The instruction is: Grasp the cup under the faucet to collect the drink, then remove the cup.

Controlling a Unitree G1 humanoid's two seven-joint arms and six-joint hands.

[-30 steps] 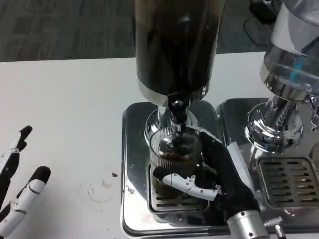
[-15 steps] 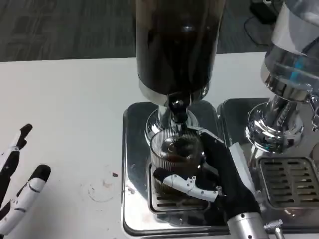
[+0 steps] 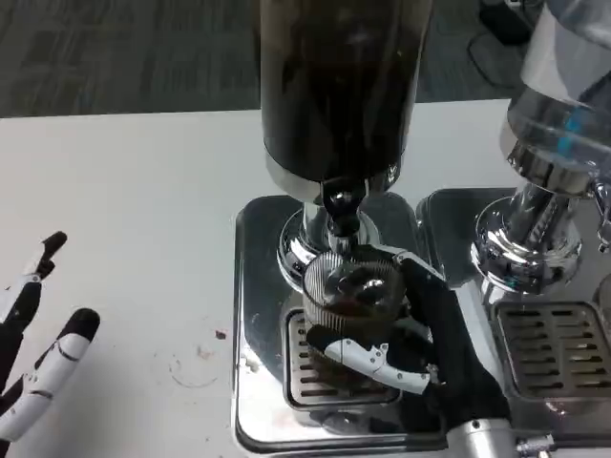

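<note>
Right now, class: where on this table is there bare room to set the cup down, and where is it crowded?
Bare white table lies between the left hand and the dispenser's steel base, with faint stains near the base. It is crowded on the drip grille, where the right hand grips the cup, and beside the second dispenser.

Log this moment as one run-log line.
phase: filling | right hand: grips cup under faucet | cup: dark drink inside, over drip grate | left hand: open, idle, held above the table
</note>
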